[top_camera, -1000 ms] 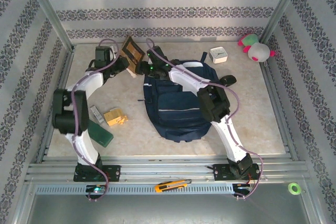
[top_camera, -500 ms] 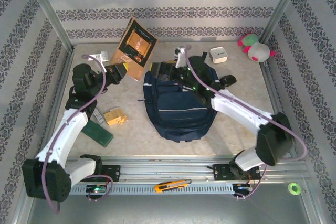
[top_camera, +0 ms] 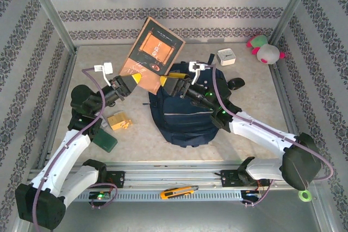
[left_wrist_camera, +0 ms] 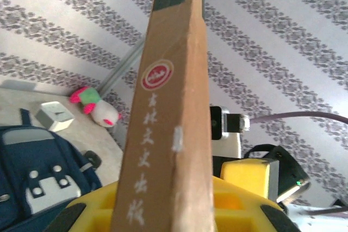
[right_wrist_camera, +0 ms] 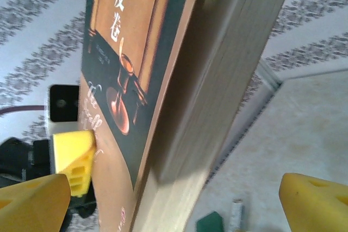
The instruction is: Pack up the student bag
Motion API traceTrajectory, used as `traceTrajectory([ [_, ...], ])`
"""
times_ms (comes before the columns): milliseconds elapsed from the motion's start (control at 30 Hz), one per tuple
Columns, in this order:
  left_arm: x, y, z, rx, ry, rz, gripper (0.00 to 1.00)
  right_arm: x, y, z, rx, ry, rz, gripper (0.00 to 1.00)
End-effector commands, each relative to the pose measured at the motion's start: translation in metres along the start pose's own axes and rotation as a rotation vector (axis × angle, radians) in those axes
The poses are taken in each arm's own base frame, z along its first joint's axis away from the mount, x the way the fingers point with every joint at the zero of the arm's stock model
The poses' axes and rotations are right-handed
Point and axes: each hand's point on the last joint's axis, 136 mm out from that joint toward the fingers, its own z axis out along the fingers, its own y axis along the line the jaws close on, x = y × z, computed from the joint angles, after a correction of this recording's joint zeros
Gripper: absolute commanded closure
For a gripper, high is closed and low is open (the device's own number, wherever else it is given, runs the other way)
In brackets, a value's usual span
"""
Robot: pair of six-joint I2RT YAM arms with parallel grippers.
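You have the left gripper [top_camera: 132, 82] clamped on the lower edge of a book [top_camera: 156, 52]. The book stands tilted in the air over the back of the table [top_camera: 261, 112], and in your left wrist view its brown spine rises straight up from between the jaws. Your right gripper [top_camera: 170, 79] has its jaws spread wide just beside the book's lower right corner. In the right wrist view the book's page edge sits between them, but you cannot tell whether either one touches it. The student bag [top_camera: 187, 118] lies flat near the middle of the table, its top end toward the back wall, directly beneath the right gripper and partly under the right arm. A small white box [top_camera: 226, 57] sits just beyond the bag's top right, and a pink and green plush toy [top_camera: 263, 50] lies in the far right corner. To the bag's left, near your left arm, are a tan block [top_camera: 118, 121] and a dark green flat piece [top_camera: 104, 139]. An orange utility knife [top_camera: 178, 192] lies in front of the arm bases.
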Motion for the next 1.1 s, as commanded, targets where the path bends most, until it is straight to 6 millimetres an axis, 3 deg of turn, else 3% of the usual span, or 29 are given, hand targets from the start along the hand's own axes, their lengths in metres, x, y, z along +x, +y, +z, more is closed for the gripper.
traceTrajectory([
  [0,-0.021,-0.061,-0.009,0.203,-0.083,0.091,1.0,-0.011,0.031,0.005,-0.144,-0.034,0.013,0.02],
  [267,-0.016,-0.064,-0.009,0.233,-0.077,0.066,1.0,-0.015,0.058,0.014,-0.268,-0.019,-0.015,0.14],
  [433,-0.007,-0.047,-0.006,0.18,-0.061,0.039,0.97,-0.021,0.08,0.009,-0.338,-0.035,-0.094,0.41],
  [533,-0.001,-0.039,-0.004,0.145,-0.043,0.034,0.87,-0.023,0.082,0.006,-0.336,-0.046,-0.128,0.62],
  [600,0.004,-0.031,-0.005,0.1,-0.03,0.048,0.76,-0.023,0.073,0.003,-0.295,-0.052,-0.146,0.84],
  [633,0.006,-0.027,-0.005,0.071,-0.022,0.062,0.65,-0.022,0.069,0.0,-0.271,-0.054,-0.164,0.95],
  [667,0.008,-0.023,-0.007,0.046,-0.015,0.08,0.58,-0.021,0.065,-0.004,-0.251,-0.054,-0.183,0.99],
  [733,0.014,-0.013,-0.011,-0.029,0.012,0.144,0.47,-0.015,0.051,-0.015,-0.193,-0.025,-0.219,1.0],
  [900,0.032,0.002,-0.032,-0.168,0.114,0.44,0.35,0.004,0.008,-0.053,0.049,0.094,-0.344,1.0],
  [1067,0.064,0.0,-0.053,-0.144,0.326,0.759,0.32,0.038,-0.02,-0.097,0.2,0.317,-0.588,1.0],
])
